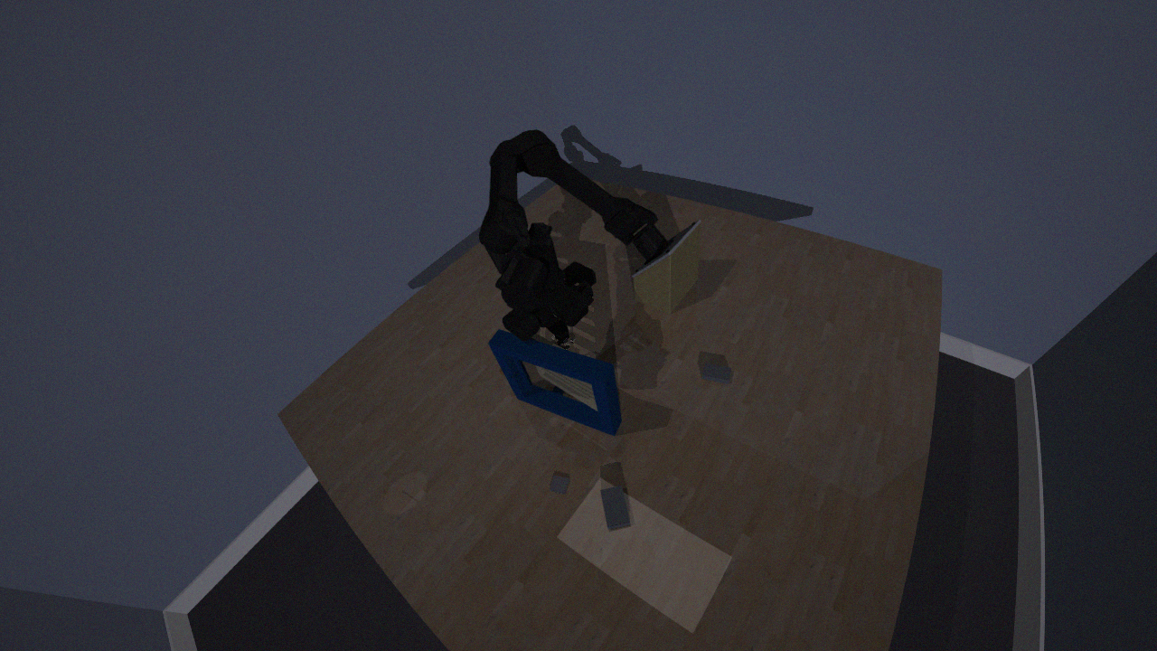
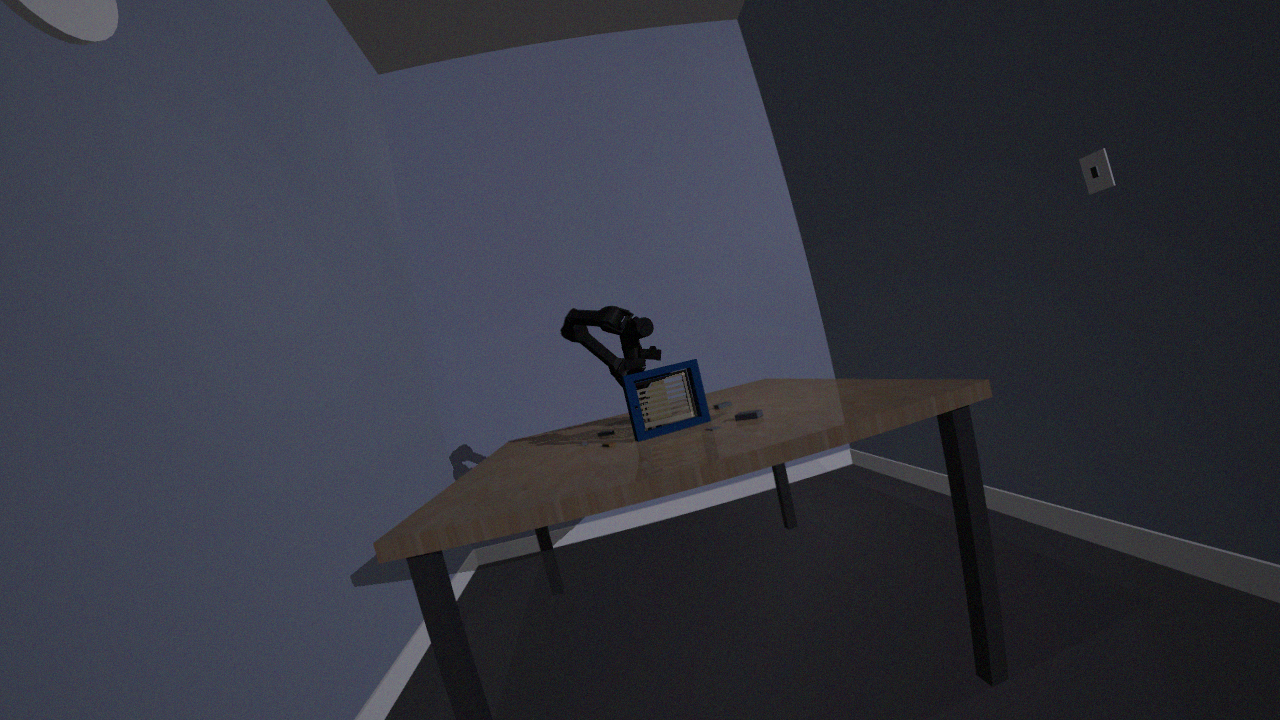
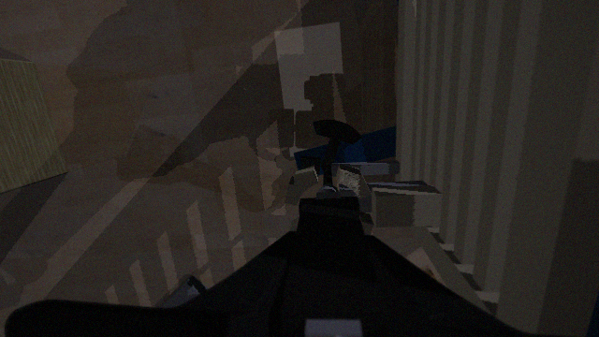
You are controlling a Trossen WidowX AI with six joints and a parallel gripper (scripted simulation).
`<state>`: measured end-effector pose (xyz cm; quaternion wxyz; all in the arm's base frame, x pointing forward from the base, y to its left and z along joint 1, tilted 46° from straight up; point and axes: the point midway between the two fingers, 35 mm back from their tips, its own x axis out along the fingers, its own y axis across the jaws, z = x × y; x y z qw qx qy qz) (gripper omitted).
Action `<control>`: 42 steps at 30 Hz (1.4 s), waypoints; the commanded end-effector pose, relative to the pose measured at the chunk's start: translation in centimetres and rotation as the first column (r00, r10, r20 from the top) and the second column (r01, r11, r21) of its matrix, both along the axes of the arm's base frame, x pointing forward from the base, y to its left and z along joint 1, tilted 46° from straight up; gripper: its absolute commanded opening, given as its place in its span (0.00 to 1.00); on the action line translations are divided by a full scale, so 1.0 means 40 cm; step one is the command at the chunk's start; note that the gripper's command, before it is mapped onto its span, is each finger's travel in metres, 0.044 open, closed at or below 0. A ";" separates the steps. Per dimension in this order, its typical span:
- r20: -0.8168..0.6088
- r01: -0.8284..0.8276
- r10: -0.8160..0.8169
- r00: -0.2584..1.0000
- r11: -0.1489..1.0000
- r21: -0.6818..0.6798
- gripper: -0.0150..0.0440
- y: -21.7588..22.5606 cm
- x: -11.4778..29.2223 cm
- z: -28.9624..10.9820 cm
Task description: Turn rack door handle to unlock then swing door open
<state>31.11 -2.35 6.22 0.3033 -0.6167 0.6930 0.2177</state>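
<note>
The blue frame [image 1: 566,363] [image 2: 703,394] [image 3: 374,144] stands upright on the table [image 1: 453,437] [image 2: 805,429]. Its pale slatted door [image 1: 576,388] [image 3: 505,117] stands partly open on the arm's side; the exact angle is hard to tell, but it looks well short of 80 degrees. In the wrist view the door fills the right side. My gripper [image 1: 564,341] [image 3: 329,243] reaches down behind the frame's top, close beside the door, and is shut on the handle. The fingers hide most of the handle, and its turn cannot be judged in this dim light.
A yellowish box [image 1: 679,278] [image 3: 23,126] stands at the arm's base. A grey block [image 1: 716,368] lies right of the frame. A small block [image 1: 559,483] and a longer block [image 1: 616,511] lie in front. A grey item [image 3: 184,292] lies low in the wrist view.
</note>
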 end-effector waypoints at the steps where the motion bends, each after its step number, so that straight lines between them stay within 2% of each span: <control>1: 0.074 0.061 -0.061 0.995 0.998 0.004 0.29 0.006 -0.012 -0.006; 20: 0.282 0.264 -0.260 0.923 0.964 0.026 0.29 0.045 -0.097 -0.041; 42: 0.476 0.453 -0.439 0.762 0.887 0.094 0.29 0.108 -0.172 -0.101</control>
